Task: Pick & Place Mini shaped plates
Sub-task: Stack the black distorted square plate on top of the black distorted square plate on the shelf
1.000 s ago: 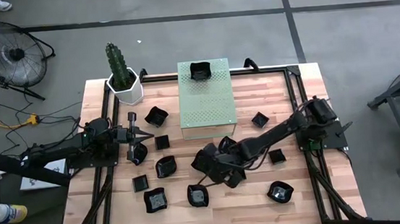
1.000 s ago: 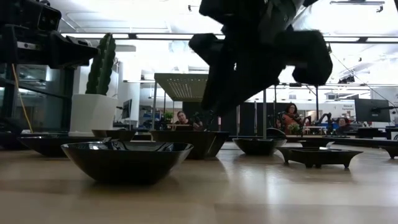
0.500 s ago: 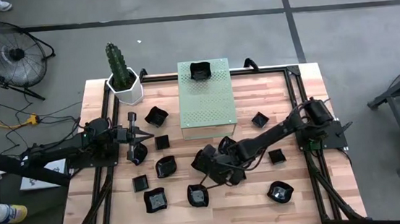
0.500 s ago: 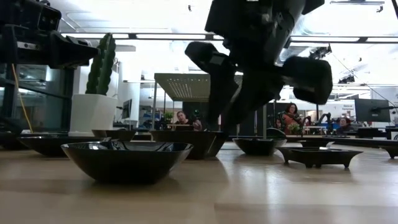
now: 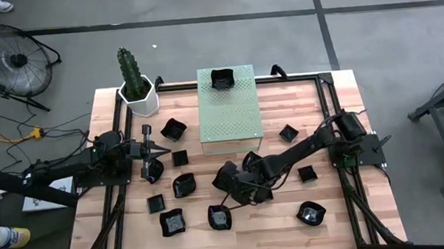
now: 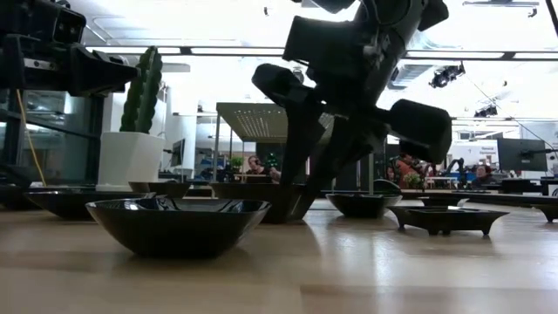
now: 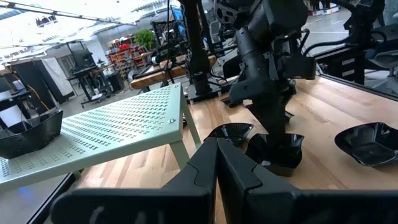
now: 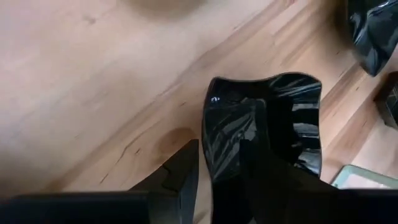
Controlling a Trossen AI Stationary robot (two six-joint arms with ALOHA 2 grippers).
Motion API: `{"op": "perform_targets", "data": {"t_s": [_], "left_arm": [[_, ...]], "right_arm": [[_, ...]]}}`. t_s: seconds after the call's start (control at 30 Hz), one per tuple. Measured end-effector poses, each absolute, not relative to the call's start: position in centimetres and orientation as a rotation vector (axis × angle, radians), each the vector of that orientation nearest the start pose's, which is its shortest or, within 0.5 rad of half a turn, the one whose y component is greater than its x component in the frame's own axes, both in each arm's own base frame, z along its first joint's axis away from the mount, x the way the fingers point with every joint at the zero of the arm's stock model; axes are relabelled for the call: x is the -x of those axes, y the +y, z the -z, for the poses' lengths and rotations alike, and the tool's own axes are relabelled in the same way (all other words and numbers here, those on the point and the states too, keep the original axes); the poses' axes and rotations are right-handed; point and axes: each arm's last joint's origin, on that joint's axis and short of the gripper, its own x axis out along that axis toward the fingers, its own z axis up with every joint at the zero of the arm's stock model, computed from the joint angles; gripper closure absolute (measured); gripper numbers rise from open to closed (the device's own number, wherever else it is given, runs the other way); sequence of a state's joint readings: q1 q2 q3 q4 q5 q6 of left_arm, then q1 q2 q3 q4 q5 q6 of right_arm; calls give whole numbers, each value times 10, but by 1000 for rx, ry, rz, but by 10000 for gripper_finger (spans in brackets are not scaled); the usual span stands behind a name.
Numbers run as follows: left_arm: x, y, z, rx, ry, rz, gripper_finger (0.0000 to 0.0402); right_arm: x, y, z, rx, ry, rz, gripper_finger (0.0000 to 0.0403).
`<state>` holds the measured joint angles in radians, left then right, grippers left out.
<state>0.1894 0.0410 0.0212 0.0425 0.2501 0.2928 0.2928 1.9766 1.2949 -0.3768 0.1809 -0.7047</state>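
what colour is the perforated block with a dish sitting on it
Pale green; the perforated block shows best in the high view, with one black dish on it.

Right claw (image 5: pixel 229 190) fingertips lost among black dishes from above; grip on wavy-edged dish (image 8: pixel 264 127) partly covered by own finger. Dish at wrist picture corner (image 8: pixel 375 31) cut off. People in background (image 6: pixel 407 166) too small, blurred.
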Motion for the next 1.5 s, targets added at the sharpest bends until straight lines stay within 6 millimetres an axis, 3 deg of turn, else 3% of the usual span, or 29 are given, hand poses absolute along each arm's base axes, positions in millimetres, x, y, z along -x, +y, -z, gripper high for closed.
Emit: {"op": "perform_targets", "data": {"t_s": [0.57,1.0,1.5], "left_arm": [[-98,11,-172,-298,-31,57,399],[-98,11,-172,-298,-31,57,399],[-98,11,-172,-298,-31,57,399]], "right_arm": [[-384,108,-153,857,977,-443,296],[-384,108,-153,856,980,-444,395],[-383,115,-156,823,968,-422,401]]}}
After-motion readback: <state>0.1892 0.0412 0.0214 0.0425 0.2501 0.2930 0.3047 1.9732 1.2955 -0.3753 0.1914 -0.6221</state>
